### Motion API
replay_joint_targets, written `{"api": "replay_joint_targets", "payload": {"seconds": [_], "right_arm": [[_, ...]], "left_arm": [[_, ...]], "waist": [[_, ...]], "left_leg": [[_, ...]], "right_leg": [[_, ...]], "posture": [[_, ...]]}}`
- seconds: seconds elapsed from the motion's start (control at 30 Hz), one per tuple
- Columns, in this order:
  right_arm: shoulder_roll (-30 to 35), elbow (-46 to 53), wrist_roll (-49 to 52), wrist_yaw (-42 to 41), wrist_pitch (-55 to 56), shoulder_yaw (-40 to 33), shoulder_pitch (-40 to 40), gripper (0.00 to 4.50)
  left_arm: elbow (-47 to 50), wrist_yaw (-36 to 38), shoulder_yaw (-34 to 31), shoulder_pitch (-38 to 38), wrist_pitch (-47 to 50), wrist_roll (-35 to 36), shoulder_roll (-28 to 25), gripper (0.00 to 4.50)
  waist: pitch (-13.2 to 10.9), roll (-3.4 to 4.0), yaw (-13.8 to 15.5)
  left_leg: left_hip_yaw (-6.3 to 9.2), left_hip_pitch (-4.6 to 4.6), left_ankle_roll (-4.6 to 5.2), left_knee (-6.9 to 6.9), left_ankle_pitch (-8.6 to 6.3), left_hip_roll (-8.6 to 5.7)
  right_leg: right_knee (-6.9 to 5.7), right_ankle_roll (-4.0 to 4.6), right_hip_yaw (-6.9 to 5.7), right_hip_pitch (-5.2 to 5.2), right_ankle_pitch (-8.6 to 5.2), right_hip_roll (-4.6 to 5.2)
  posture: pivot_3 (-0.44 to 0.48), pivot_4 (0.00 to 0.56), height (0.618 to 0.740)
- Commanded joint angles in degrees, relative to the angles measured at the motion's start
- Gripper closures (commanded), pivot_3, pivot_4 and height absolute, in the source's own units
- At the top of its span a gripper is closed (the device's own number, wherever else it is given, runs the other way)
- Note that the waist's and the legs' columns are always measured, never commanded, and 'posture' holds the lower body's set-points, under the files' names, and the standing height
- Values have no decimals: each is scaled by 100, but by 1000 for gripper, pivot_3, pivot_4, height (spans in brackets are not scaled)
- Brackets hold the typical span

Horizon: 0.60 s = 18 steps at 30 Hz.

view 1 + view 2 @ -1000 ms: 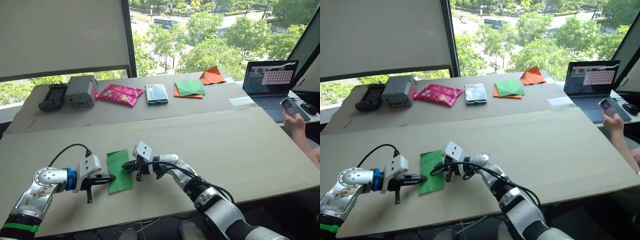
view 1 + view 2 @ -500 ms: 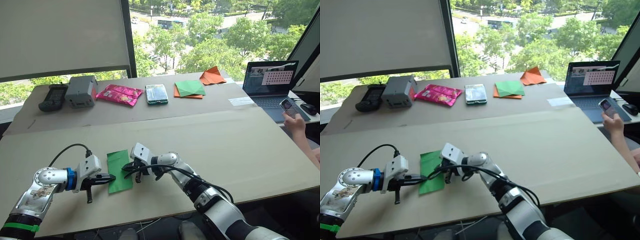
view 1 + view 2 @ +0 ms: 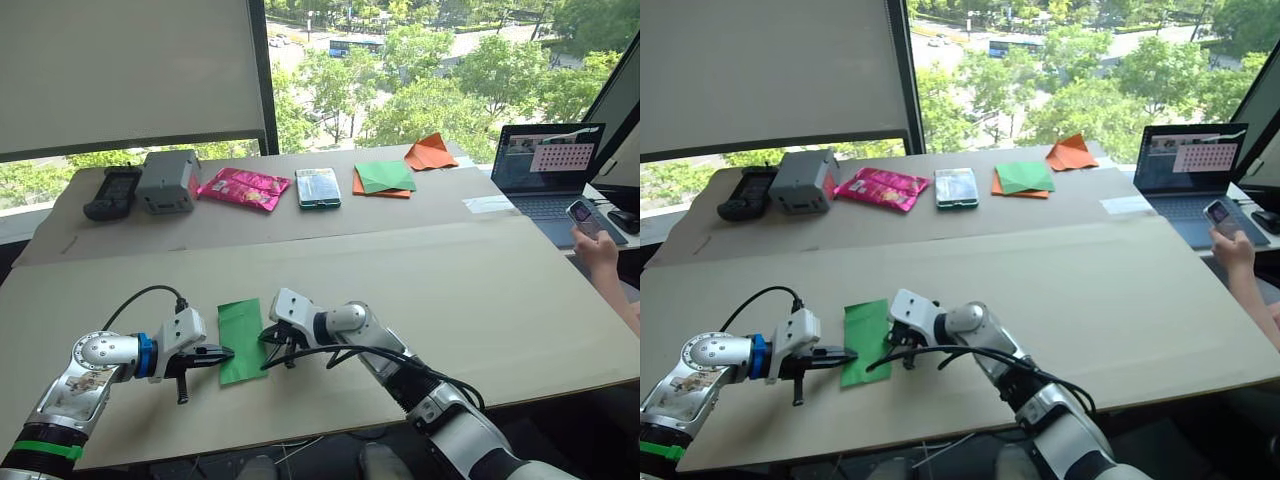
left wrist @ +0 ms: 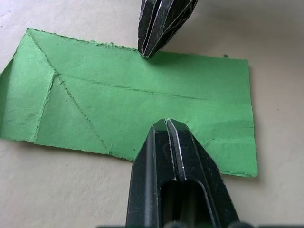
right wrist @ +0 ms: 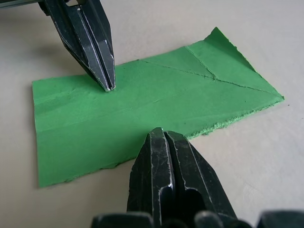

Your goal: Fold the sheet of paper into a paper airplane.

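The sheet of paper (image 3: 241, 326) lies flat near the table's front edge as a long bright green strip. It has a lengthwise crease and slanted creases at its far end (image 4: 33, 95). My left gripper (image 3: 227, 352) is shut, and its tip rests on the strip's left long edge near the near end (image 4: 166, 124). From the opposite side my right gripper (image 3: 268, 336) is also shut, and its tip touches the right long edge (image 5: 160, 134). Neither holds the paper. No paper airplane shape has formed.
Along the table's back stand a black device (image 3: 108, 192), a grey box (image 3: 166, 180), a pink packet (image 3: 245, 187), a flat clear-lidded box, darker green paper on orange paper (image 3: 384, 177) and an orange folded piece (image 3: 431, 152). At far right are a laptop (image 3: 555, 160) and a person's hand (image 3: 598, 245).
The camera has shifted slightly. My right gripper's tip has slid a little right, from over the strip to its right edge. The left gripper and the paper stay put.
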State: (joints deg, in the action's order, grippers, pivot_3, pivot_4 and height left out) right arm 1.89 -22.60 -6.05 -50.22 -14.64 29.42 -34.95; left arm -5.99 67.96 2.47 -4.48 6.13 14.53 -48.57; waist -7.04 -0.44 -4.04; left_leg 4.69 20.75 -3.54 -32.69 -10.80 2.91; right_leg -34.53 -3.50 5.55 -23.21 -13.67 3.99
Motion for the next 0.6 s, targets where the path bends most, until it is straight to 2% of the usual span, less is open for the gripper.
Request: {"api": "replay_joint_targets", "payload": {"seconds": [0.03, 0.6], "right_arm": [[9, 74, -80, -142, -259, 282, 188, 4450], [444, 977, 55, -758, -770, 658, 522, 4450]], "left_arm": [[-172, -77, 158, 18, 52, -266, 27, 4500], [-124, -78, 165, 6, 110, -303, 52, 4500]], "waist": [[0, 0, 2], [0, 0, 21]], "left_leg": [[0, 0, 0, 0, 0, 0], [-2, 0, -2, 0, -1, 0]], "right_leg": [[0, 0, 0, 0, 0, 0], [6, 1, -3, 1, -1, 4]], "posture": [[0, 150, 732], [0, 150, 732]]}}
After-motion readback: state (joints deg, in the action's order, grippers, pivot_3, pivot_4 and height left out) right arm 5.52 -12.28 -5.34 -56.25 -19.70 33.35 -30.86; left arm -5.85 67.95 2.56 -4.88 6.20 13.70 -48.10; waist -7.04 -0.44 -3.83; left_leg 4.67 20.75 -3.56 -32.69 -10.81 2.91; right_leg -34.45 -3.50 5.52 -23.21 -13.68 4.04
